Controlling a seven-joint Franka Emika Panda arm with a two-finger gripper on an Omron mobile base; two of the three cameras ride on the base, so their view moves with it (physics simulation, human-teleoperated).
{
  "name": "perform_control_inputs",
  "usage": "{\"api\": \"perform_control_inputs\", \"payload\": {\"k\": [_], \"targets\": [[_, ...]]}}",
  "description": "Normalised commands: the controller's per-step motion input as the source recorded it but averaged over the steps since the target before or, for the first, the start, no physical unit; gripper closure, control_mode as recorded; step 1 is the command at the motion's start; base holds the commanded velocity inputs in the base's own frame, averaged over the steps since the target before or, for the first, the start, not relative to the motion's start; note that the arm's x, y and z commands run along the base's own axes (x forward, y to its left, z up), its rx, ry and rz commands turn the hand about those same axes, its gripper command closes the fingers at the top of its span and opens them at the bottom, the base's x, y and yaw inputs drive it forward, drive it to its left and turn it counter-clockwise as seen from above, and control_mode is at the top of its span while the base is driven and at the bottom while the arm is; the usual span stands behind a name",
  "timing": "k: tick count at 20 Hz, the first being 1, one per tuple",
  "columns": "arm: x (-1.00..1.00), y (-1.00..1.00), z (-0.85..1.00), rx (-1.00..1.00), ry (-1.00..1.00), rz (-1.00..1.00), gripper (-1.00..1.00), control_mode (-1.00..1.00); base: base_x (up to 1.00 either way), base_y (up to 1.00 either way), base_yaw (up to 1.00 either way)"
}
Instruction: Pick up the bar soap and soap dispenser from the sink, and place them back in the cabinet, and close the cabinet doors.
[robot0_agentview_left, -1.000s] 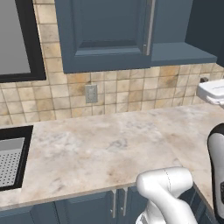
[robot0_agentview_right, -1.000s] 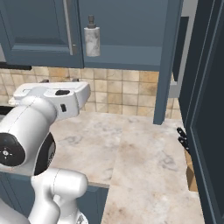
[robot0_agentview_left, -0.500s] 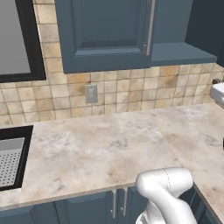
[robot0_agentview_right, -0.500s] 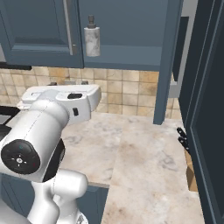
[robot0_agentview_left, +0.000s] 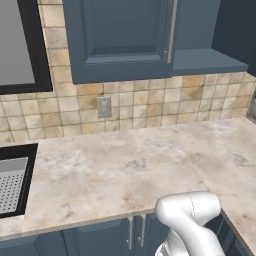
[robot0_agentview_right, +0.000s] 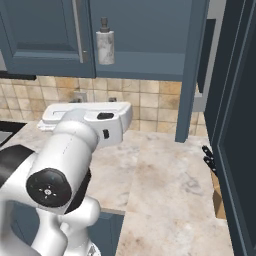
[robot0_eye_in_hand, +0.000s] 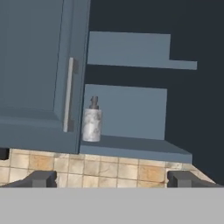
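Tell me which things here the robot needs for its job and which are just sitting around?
For the job:
soap dispenser, standing on the shelf of the cabinet
cabinet door, with its long silver handle
sink, at the counter's edge
gripper, fingers wide apart, holding nothing

Just sitting around:
wall outlet
knife block on the counter
window

Colours and patterns of the kitchen scene.
Dark blue cabinet (robot0_eye_in_hand: 127, 118); mottled white-grey soap dispenser (robot0_eye_in_hand: 92, 122) with dark pump; beige-veined marble bench (robot0_agentview_left: 125, 170); tan mottled wall tiles (robot0_agentview_left: 150, 100); black sink (robot0_agentview_left: 15, 180).
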Motion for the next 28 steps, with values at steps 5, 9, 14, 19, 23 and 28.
{"api": "perform_control_inputs", "payload": {"k": [5,9,14,19,23,28], "targets": [[-0.1,-0.29,-0.04,0.0,-0.01,0.0,-1.0,-1.0,0.0,0.0,0.0],[-0.23,-0.28,-0.04,0.0,-0.03,0.0,-1.0,-1.0,0.0,0.0,0.0],[-0.19,-0.29,-0.04,0.0,-0.02,0.0,-1.0,-1.0,0.0,0.0,0.0],[-0.07,-0.27,-0.14,0.0,-0.01,0.0,-1.0,-1.0,0.0,0.0,0.0],[-0.11,-0.23,-0.12,0.0,-0.04,0.0,-1.0,-1.0,0.0,0.0,0.0],[-0.03,-0.19,-0.1,0.0,-0.04,-0.02,-1.0,-1.0,0.0,0.0,0.0]]}}
